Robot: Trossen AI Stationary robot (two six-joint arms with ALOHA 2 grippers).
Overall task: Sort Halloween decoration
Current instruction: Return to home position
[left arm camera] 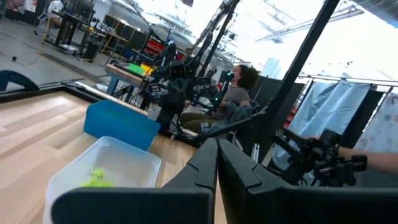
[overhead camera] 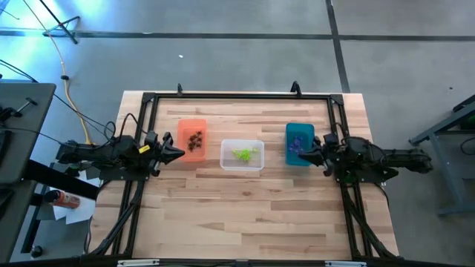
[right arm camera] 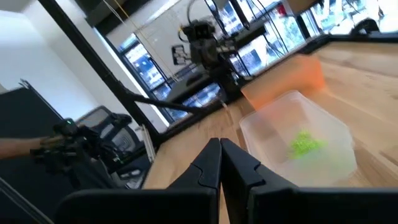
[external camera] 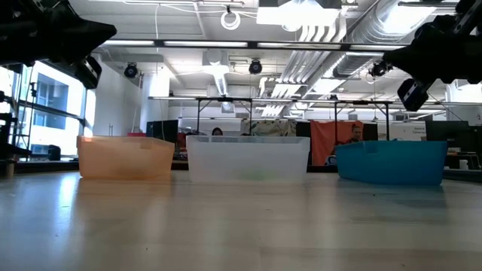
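Since black plastic spider trinkets (overhead camera: 195,140) lie in the left orange rectangular bin (overhead camera: 182,127), lime ones (overhead camera: 244,154) in the clear bin (overhead camera: 225,165) and purple ones (overhead camera: 296,144) in the right teal bin (overhead camera: 290,130), we judge sorting done. The left gripper (overhead camera: 177,153) and right gripper (overhead camera: 302,154) hang closed, empty.

I am holding my end effector (left arm camera: 217,146) over the worktop (left arm camera: 37,124), fingers pressing together on nothing. Just ahead, a clear bin (left arm camera: 130,151) is holding lime green trinkets (left arm camera: 97,178). A teal bin (left arm camera: 118,124) is sitting beyond it, and a person (left arm camera: 239,87) is sitting farther off.
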